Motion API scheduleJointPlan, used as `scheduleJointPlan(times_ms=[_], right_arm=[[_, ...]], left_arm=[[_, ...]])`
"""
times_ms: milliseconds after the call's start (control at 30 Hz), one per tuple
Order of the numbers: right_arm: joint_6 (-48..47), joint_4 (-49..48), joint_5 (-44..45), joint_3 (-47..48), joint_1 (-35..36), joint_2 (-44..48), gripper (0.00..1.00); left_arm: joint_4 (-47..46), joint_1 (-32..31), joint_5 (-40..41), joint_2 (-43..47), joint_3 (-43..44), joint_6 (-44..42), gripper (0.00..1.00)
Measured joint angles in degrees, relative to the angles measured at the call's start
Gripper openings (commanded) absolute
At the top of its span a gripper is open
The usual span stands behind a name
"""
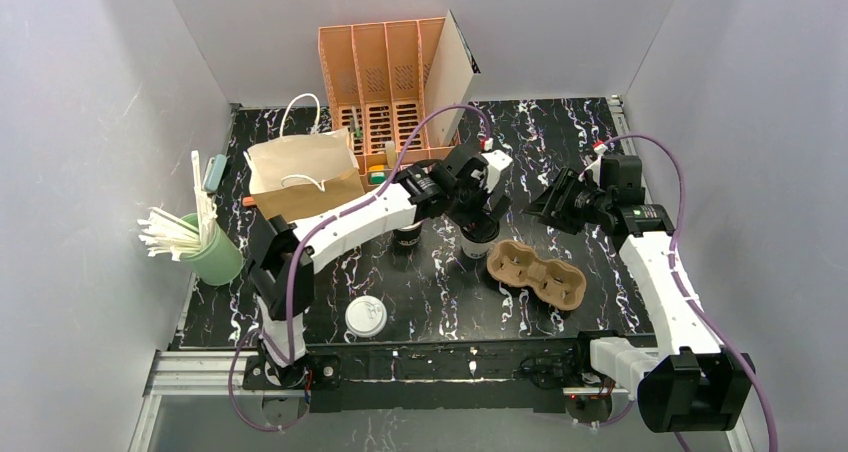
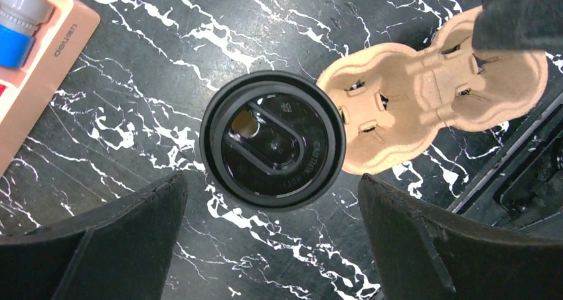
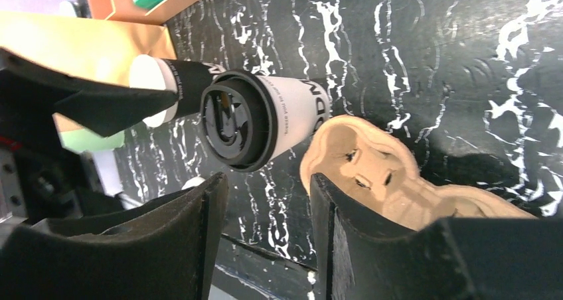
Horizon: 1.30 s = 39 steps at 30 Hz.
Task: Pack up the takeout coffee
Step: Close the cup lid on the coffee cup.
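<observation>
Takeout coffee (image 2: pixel 272 141) lidded beside carrier (image 2: pixel 425 91), left pincer (image 2: pixel 272 187) wide above, right pincer (image 3: pixel 269 184) half-open

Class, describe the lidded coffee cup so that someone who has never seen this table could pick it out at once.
Find the brown cup carrier in the front right part of the marbled table. At its left end, below the left gripper, stands the coffee cup. It is white with a black lid, unlike the open, dark-walled cup further left.
</observation>
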<state>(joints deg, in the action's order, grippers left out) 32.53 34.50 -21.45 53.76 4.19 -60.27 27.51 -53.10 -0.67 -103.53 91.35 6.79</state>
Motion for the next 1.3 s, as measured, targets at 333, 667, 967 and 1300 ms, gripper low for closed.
scheduleJointPlan(times_ms=[333,667,967,1300], right_arm=[[2.3,-4.5,-5.7,-3.0,0.0,0.1,0.53],[2.4,-5.4,-6.6,-4.2,0.0,0.0,0.53],[2.6,-6.6,-9.3,-6.3,0.0,-0.4,0.52],[3.4,-8.8,-13.8,-9.5,0.0,-2.8,0.5]], left_arm=[[4.3,0.0,-0.9,-9.0,9.9,-1.2,0.85],[7.0,0.0,-0.8,-10.3,11.9,-0.7,0.79],[7.4,0.0,-0.9,-10.3,11.9,-0.7,0.75],[7.4,0.0,-1.6,-10.3,11.9,-0.6,0.61]])
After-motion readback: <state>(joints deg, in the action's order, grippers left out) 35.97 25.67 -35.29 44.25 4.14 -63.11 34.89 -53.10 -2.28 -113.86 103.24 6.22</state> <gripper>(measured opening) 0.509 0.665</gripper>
